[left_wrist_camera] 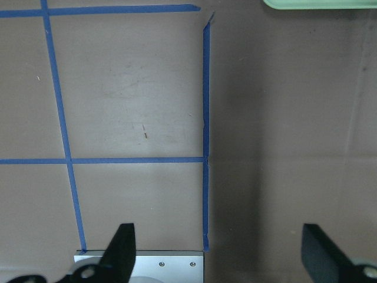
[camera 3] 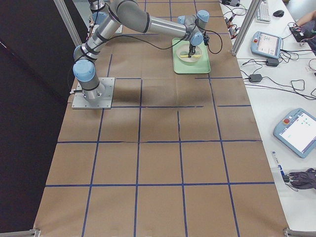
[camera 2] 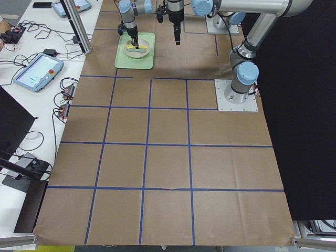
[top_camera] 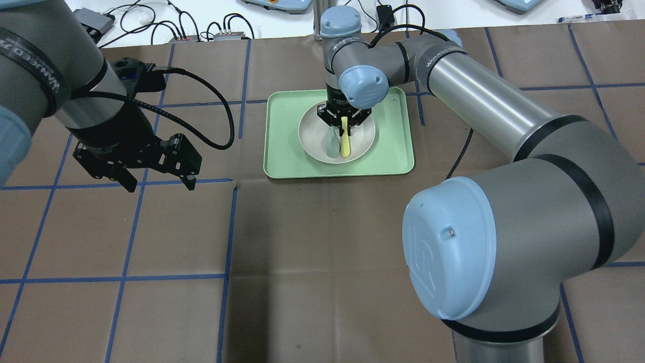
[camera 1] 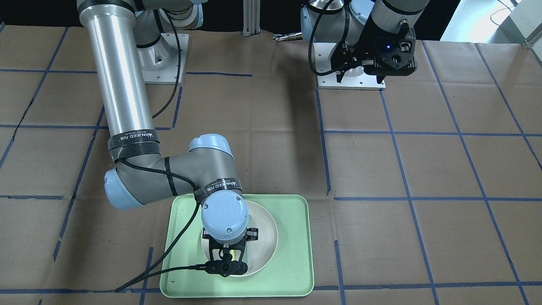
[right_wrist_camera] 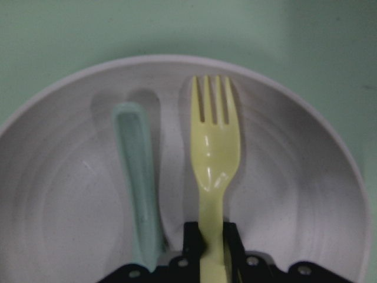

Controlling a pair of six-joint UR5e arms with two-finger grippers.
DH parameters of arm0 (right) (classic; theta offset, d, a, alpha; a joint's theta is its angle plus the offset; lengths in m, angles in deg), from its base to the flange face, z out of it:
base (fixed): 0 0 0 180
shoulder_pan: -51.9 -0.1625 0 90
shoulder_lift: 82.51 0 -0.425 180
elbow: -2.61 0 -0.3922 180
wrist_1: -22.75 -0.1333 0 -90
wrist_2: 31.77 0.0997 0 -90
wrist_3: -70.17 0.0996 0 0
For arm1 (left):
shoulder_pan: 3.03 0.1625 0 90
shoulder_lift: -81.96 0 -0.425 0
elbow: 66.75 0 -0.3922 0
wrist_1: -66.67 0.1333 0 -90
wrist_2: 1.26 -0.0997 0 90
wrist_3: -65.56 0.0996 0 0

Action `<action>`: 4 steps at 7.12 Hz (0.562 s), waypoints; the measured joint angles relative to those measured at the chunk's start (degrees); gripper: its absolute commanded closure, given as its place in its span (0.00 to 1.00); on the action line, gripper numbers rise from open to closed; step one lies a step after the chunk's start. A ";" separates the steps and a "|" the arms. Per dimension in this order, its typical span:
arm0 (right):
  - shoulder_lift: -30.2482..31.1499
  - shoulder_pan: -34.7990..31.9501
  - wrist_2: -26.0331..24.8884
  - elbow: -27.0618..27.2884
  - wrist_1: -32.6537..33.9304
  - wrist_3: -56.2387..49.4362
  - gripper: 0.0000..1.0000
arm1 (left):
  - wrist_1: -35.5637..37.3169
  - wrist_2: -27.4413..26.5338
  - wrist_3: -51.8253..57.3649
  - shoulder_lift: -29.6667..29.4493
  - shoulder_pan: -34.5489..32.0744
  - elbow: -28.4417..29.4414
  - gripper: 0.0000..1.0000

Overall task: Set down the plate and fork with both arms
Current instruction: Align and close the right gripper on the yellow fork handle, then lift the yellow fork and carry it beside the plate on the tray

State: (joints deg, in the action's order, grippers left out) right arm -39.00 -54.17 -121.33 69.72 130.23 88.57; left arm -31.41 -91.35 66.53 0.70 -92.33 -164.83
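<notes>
The off-white plate [top_camera: 363, 137] sits on the mint-green tray [top_camera: 282, 151]. In it lie the pale-yellow fork [top_camera: 345, 138] and a grey-green spoon [top_camera: 330, 143]. My right gripper [top_camera: 343, 125] is down in the plate and shut on the fork's handle. The right wrist view shows the fork [right_wrist_camera: 215, 153] clamped between the fingers, tines pointing away, with the spoon [right_wrist_camera: 139, 183] beside it on the plate [right_wrist_camera: 65, 194]. My left gripper [top_camera: 156, 179] is open and empty, hovering over the bare table left of the tray. The left wrist view shows its fingertips [left_wrist_camera: 121, 247] spread wide.
Brown paper with a blue tape grid covers the table. The tray's edge [left_wrist_camera: 321, 3] shows at the top of the left wrist view. The left arm's base plate [camera 1: 351, 82] and the right arm's base plate [camera 1: 163, 59] are at the robot's side of the table.
</notes>
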 measured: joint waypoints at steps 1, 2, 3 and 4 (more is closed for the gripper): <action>0.01 0.00 0.00 -0.06 0.06 0.06 1.00 | 0.00 0.00 0.00 -0.01 0.00 0.00 0.00; 0.16 0.00 0.02 -0.13 0.01 0.11 1.00 | 0.00 0.00 0.00 0.02 0.00 0.00 0.00; 0.52 0.04 0.14 -0.21 -0.44 0.15 1.00 | 0.00 0.00 0.00 0.04 0.10 0.00 0.00; 1.19 0.06 0.35 -0.24 -1.36 0.22 1.00 | 0.00 0.00 0.00 0.05 0.24 0.00 0.00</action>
State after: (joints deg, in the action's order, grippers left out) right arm -37.81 -54.11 -120.98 69.47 128.87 88.79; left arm -31.41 -91.35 66.52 0.75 -92.10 -164.83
